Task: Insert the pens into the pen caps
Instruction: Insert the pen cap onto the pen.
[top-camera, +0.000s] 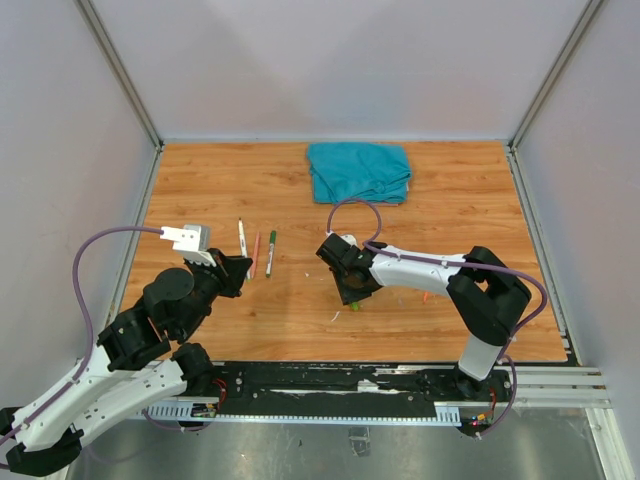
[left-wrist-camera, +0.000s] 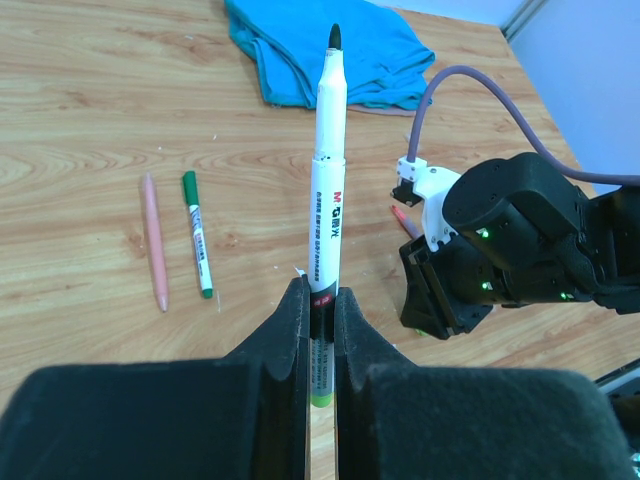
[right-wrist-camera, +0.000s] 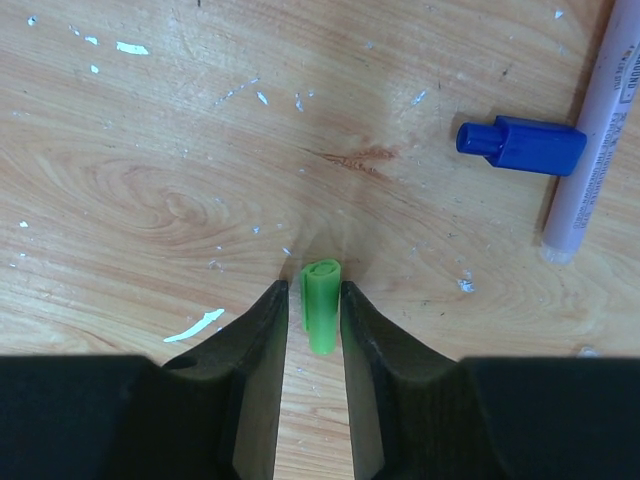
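Left fingers (left-wrist-camera: 320, 300) clamped shut on a white-barrelled pen (left-wrist-camera: 328, 180), gripped low on the barrel near its pale green tail. The pen's uncapped dark tip points away from the wrist, clear of the bench (top-camera: 450, 200). Right fingers (right-wrist-camera: 315, 290) point down at the bench, only narrowly apart, with a light green cap (right-wrist-camera: 322, 305) between them, its open end toward the camera. In the right wrist view the finger on the right of the frame meets the cap, while a thin gap shows on the other side. Cannot tell whether the cap is actually gripped. Close beyond the right fingers a blue cap (right-wrist-camera: 522, 146) lies on its side, just beside a pale purple pen barrel (right-wrist-camera: 595, 130) that runs out of the frame. Beyond and to the left of the held pen, a pink pen (left-wrist-camera: 154, 240) and a green-capped pen (left-wrist-camera: 197, 233) lie side by side on the wood, near each other but not touching. The overhead view shows the held white pen (top-camera: 242, 238) just left of that pair. A crumpled teal cloth (top-camera: 360, 170) sits at the far edge of the bench, well apart from both arms. The two arms face each other across bare wood, not touching.
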